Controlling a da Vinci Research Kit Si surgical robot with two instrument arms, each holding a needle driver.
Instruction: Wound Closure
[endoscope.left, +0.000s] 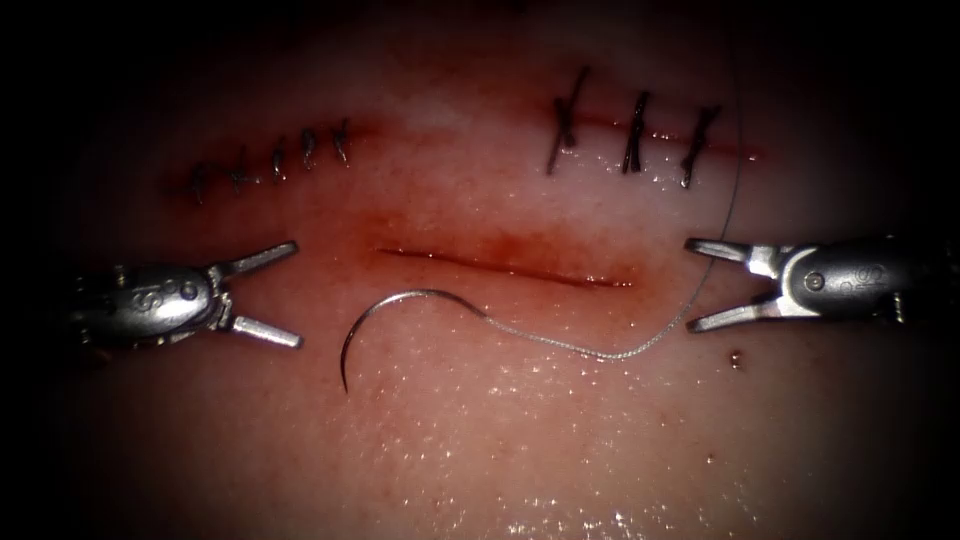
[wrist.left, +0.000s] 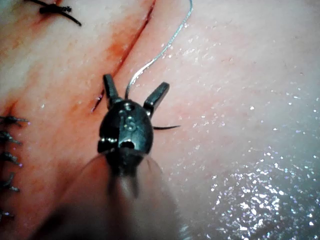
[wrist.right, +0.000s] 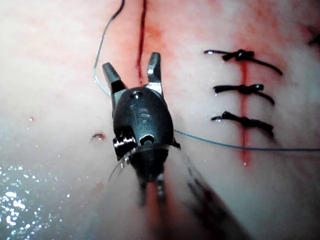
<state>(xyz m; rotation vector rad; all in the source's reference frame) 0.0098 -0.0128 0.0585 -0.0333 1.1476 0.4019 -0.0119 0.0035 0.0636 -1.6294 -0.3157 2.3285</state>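
Middle cut (endoscope.left: 505, 267) lying unstitched, thin red slit in pale, wet, glistening tissue (endoscope.left: 500, 440). Two stitched cuts beyond it, dark knotted stitches (endoscope.left: 630, 135) crossing. Curved steel needle (endoscope.left: 385, 315) lying loose on tissue just below cut, not piercing; fine grey thread (endoscope.left: 590, 350) trailing toward right claw (endoscope.left: 705, 285). Left claw (endoscope.left: 285, 292) left of cut. Both gaping wide, holding nothing.

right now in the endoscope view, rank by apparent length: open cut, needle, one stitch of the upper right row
1. Open cut, longest, unstitched.
2. Needle, lying loose on the tissue below the cut, held by neither open tool; shorter across, though its curve makes this less sure.
3. Upper-right stitch, clearly shortest.
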